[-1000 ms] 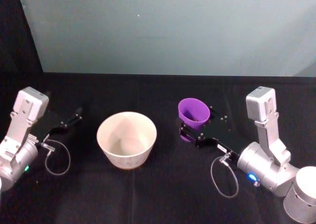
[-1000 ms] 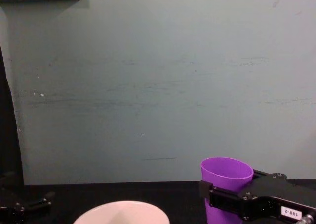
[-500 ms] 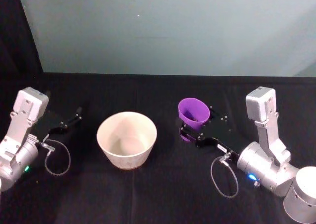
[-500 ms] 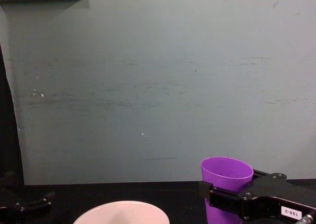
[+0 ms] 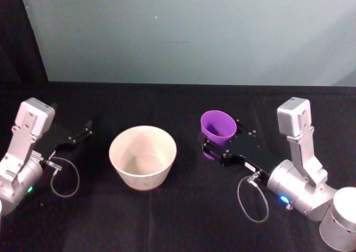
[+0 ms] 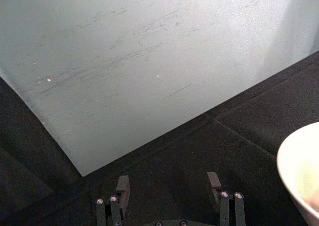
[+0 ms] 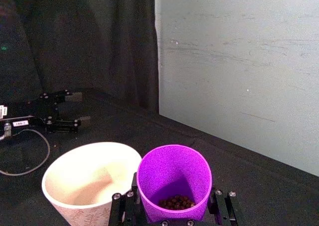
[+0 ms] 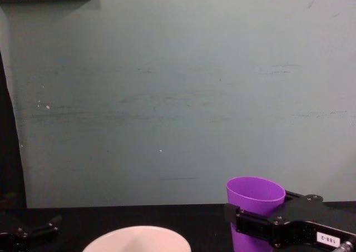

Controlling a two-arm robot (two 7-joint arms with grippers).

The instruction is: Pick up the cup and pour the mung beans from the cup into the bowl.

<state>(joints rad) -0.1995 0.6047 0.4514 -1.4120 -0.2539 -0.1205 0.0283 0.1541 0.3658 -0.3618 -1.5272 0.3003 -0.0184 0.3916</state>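
The purple cup point(image 5: 218, 126) stands upright to the right of the bowl, held between the fingers of my right gripper point(image 5: 221, 146), which is shut on its upper half. In the right wrist view the cup point(image 7: 174, 173) has mung beans point(image 7: 176, 202) lying in its bottom. The chest view shows the cup point(image 8: 254, 197) with the right gripper point(image 8: 276, 227) clamped around it. The pale bowl point(image 5: 143, 153) sits near the table's middle, a short gap left of the cup, and shows as a bowl point(image 7: 87, 178) beside the cup. My left gripper point(image 5: 77, 137) rests open left of the bowl.
The table is covered in black cloth point(image 5: 183, 213), and a pale green wall point(image 5: 183, 35) rises behind it. In the left wrist view the left gripper point(image 6: 168, 186) is open over bare cloth, with the bowl's rim point(image 6: 299, 166) at the edge. Cables loop by both wrists.
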